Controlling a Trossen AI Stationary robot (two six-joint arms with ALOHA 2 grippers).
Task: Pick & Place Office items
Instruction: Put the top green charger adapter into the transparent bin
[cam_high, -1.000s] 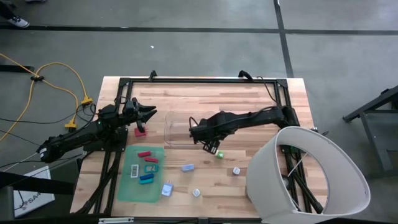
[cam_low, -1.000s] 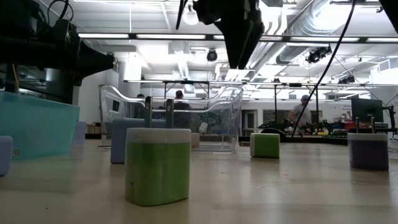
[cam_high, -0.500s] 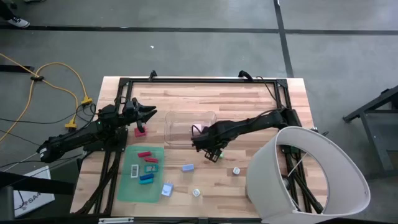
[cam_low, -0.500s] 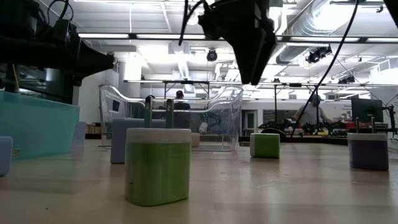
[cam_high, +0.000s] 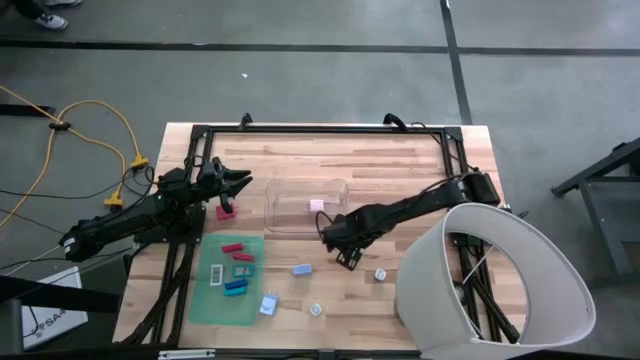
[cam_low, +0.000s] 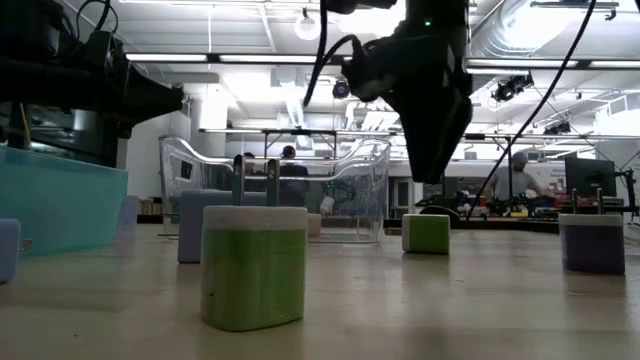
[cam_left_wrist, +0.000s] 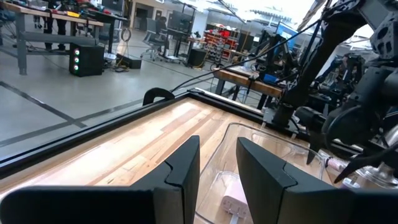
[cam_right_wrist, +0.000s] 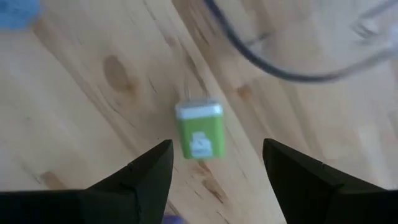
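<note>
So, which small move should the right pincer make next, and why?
Probably straight down. The right pincer hangs open over the green block, which lies on bare wood between its fingers, not yet touched. Lowering first, then closing, seems the natural step. The left pincer waits beside the clear bin.

Bare wood rings the green block (cam_right_wrist: 199, 137) between the right end effector's (cam_right_wrist: 214, 171) spread fingers; the clear bin (cam_high: 290, 210) stands near.

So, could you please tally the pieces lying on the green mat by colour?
Red pieces: 2
Teal pieces: 2
Blue piece: 1
White piece: 1
Total on the mat: 6, leaving out the pale blue piece at its corner edge.
</note>
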